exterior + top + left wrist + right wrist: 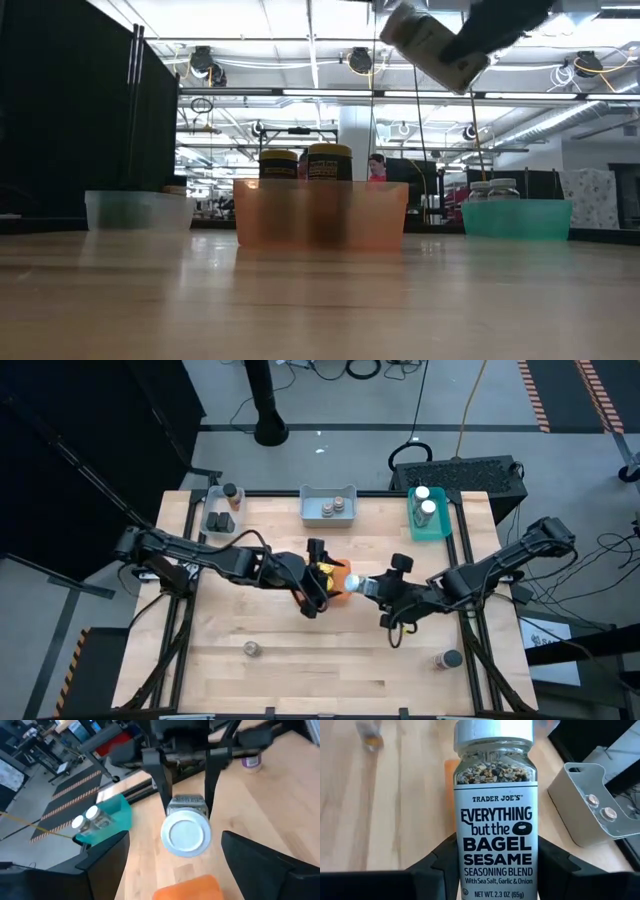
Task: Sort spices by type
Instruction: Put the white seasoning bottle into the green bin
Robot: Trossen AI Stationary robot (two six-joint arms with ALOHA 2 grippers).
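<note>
White-lidded bagel-seasoning jar (495, 815) clamped in the right pincer (372, 587) above mid-desk, lid pointing toward the left arm, body tilted and clear of the wooden desk (330, 660). Left pincer (330, 582) spread wide, fingers (250, 865) either side of that lid but not touching it, high above the orange tray (320, 215). Two yellow-lidded jars (305, 163) upright in the orange tray. Two white-lidded jars (425, 502) standing in the teal tray (428, 528) at the far right of the desk. Two jars (336, 506) in the grey tray (310, 505) at the far middle. Dark-lidded jars (226, 505) in the clear tray (212, 495) at the far left. Two loose jars near the front edge: one left (251, 649), one right (447, 659).
</note>
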